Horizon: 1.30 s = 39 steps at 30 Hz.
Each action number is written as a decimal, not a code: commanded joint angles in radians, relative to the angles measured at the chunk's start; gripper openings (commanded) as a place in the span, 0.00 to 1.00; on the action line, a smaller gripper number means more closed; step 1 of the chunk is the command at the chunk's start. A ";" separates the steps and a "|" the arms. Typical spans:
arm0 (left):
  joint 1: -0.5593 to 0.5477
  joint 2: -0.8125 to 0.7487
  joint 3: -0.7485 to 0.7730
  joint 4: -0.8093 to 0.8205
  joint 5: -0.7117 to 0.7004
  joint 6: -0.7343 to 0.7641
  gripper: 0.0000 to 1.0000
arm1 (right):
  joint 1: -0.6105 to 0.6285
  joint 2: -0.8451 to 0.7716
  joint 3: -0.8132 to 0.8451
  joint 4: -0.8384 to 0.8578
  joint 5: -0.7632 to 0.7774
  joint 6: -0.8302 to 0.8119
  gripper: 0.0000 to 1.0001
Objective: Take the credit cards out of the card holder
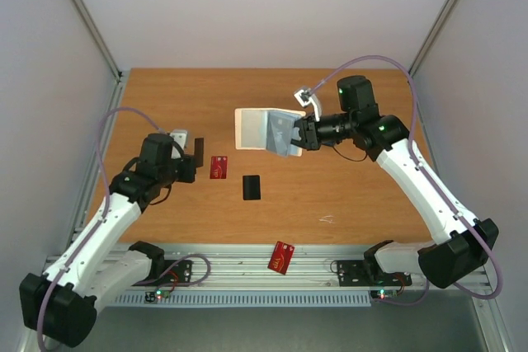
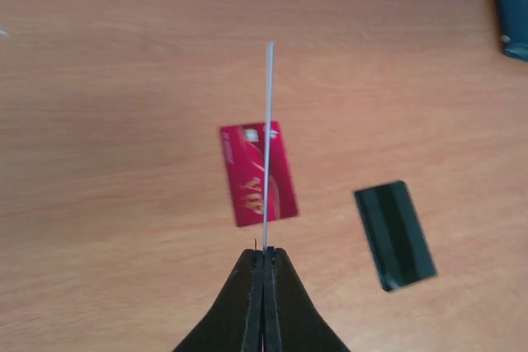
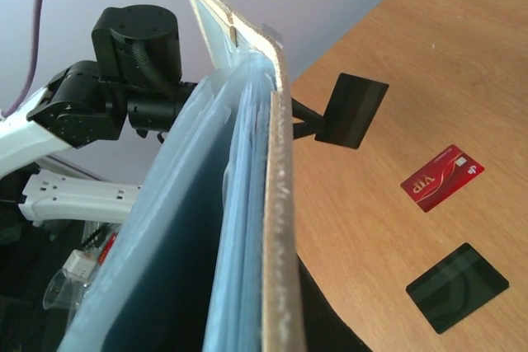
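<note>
The orange-brown wooden table [image 1: 165, 96] carries two cards lying flat near its middle: a red card [image 1: 219, 166] with gold lettering and, just to its right and a little nearer, a black card [image 1: 252, 187]. The two lie apart. A second red card [image 1: 281, 257] lies tilted at the near edge, partly over the metal rail [image 1: 231, 265].

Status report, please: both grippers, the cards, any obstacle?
Left gripper shut on dark card, held off the table. Right gripper shut on card holder, held open. Red card, black card on table; second red card at near edge. No obstacle seen.
</note>
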 commanded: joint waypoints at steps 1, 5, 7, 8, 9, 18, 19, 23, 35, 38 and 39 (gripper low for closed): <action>0.000 0.050 -0.018 0.119 0.243 -0.015 0.00 | -0.028 -0.011 -0.030 0.003 -0.027 -0.026 0.01; -0.001 0.138 -0.044 0.265 0.357 -0.070 0.00 | -0.075 -0.039 -0.071 -0.006 -0.043 -0.028 0.01; -0.002 0.182 -0.060 0.333 0.405 -0.110 0.00 | -0.090 -0.058 -0.098 -0.006 -0.051 -0.031 0.01; -0.005 0.202 -0.074 0.386 0.450 -0.120 0.00 | -0.093 -0.066 -0.112 -0.005 -0.052 -0.033 0.01; -0.014 0.222 -0.091 0.458 0.487 -0.147 0.00 | -0.096 -0.071 -0.127 -0.004 -0.052 -0.035 0.01; -0.157 0.381 -0.203 0.713 0.346 -0.371 0.00 | -0.102 -0.106 -0.221 -0.011 -0.031 -0.009 0.01; -0.170 0.392 -0.212 0.720 0.332 -0.385 0.00 | -0.102 -0.113 -0.234 -0.009 -0.028 -0.007 0.01; -0.205 0.432 -0.224 0.734 0.334 -0.418 0.00 | -0.102 -0.148 -0.290 0.007 -0.018 0.019 0.01; -0.249 0.529 -0.229 0.733 0.314 -0.494 0.00 | -0.102 -0.240 -0.376 0.009 0.001 0.054 0.01; -0.273 0.564 -0.196 0.698 0.292 -0.484 0.00 | -0.102 -0.243 -0.383 0.013 0.001 0.058 0.01; -0.275 0.572 -0.193 0.692 0.286 -0.484 0.02 | -0.102 -0.242 -0.383 0.012 0.000 0.058 0.01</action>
